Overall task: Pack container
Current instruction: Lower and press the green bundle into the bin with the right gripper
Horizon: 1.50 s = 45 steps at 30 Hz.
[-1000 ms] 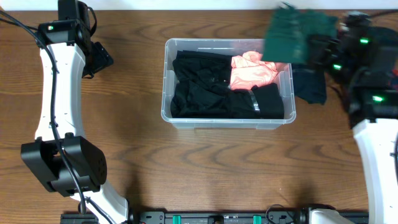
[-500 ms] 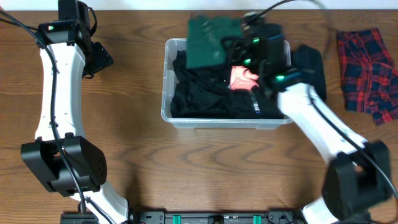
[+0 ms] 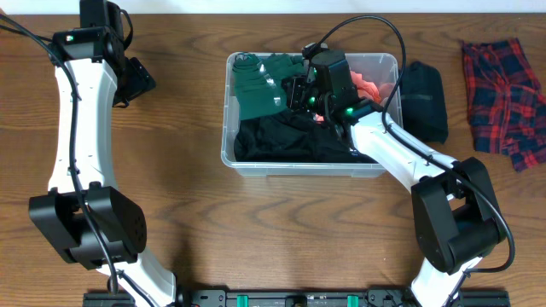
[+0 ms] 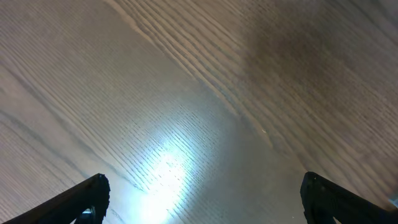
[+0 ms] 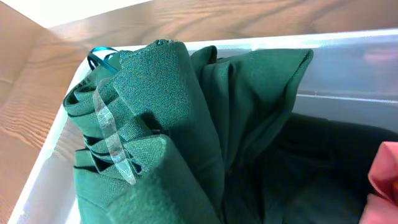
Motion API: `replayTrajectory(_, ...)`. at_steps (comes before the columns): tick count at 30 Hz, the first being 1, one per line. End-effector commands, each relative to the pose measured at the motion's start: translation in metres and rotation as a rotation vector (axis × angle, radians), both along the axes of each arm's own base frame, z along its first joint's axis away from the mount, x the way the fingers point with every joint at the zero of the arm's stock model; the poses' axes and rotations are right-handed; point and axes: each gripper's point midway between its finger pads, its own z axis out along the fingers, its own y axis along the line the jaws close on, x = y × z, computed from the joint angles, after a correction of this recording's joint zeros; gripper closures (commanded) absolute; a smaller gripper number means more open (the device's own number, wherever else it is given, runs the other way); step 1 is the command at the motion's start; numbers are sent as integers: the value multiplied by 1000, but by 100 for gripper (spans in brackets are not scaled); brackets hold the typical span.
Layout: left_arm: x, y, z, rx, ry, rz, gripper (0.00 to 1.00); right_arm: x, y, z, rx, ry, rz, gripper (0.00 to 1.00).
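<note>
- While reaching into the container (image 3: pixel 256 167), right gripper (image 3: pixel 293 90) is pinched nearly shut on a green garment (image 3: pixel 256 89), bunched in the far corner on the left arm's side.
- That container sits mid-bench (image 3: pixel 281 230), toward the far edge, w/ black clothes (image 3: pixel 281 141) & a pink item (image 3: pixel 381 86) inside.
- Over bare wood, left gripper (image 4: pixel 206 200) is spread wide, holding nothing.

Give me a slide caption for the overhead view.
Right end effector grips a green garment inside the clear bin, beside black clothes.
</note>
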Motion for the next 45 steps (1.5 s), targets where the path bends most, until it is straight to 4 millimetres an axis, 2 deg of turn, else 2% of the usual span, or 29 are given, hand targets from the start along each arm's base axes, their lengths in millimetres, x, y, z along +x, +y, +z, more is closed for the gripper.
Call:
replayTrajectory(1, -2, 2, -4, 2, 15, 7, 2, -1, 0, 3, -7, 14, -13, 99)
replayTrajectory(4, -2, 2, -4, 2, 15, 7, 2, -3, -10, -8, -60, 44, -55, 99)
replayTrajectory(7, -2, 2, -4, 2, 15, 7, 2, -3, -13, -10, -70, 49, -62, 99)
replayTrajectory(8, -2, 2, -4, 2, 15, 7, 2, -3, -12, -9, -69, 47, -62, 95)
replayTrajectory(9, -2, 2, -4, 2, 15, 7, 2, -2, -12, -9, -67, 44, -62, 83)
replayTrajectory(11, -2, 2, -4, 2, 15, 7, 2, 0, -12, -6, -62, 30, -62, 44)
replayTrajectory(13, -2, 2, -4, 2, 15, 7, 2, 6, -11, 1, -86, -31, -29, 27)
replayTrajectory(16, -2, 2, -4, 2, 15, 7, 2, 15, -15, 12, -120, -112, 3, 16)
replayTrajectory(22, -2, 2, -4, 2, 15, 7, 2, 23, -35, 38, -166, -203, 13, 10)
replayTrajectory(26, -2, 2, -4, 2, 15, 7, 2, 24, -42, 65, -187, -278, 24, 9)
replayTrajectory(29, -2, 2, -4, 2, 15, 7, 2, 22, -41, 87, -193, -342, 38, 13)
replayTrajectory(31, -2, 2, -4, 2, 15, 7, 2, 17, -35, 96, -178, -362, 53, 19)
replayTrajectory(32, -2, 2, -4, 2, 15, 7, 2, 14, -30, 100, -174, -369, 63, 25)
replayTrajectory(37, -2, 2, -4, 2, 15, 7, 2, -3, -4, 93, -186, -354, 132, 56)
replayTrajectory(42, -2, 2, -4, 2, 15, 7, 2, -9, 10, 69, -243, -326, 161, 62)
replayTrajectory(45, -2, 2, -4, 2, 15, 7, 2, -3, 5, 48, -313, -309, 139, 65)
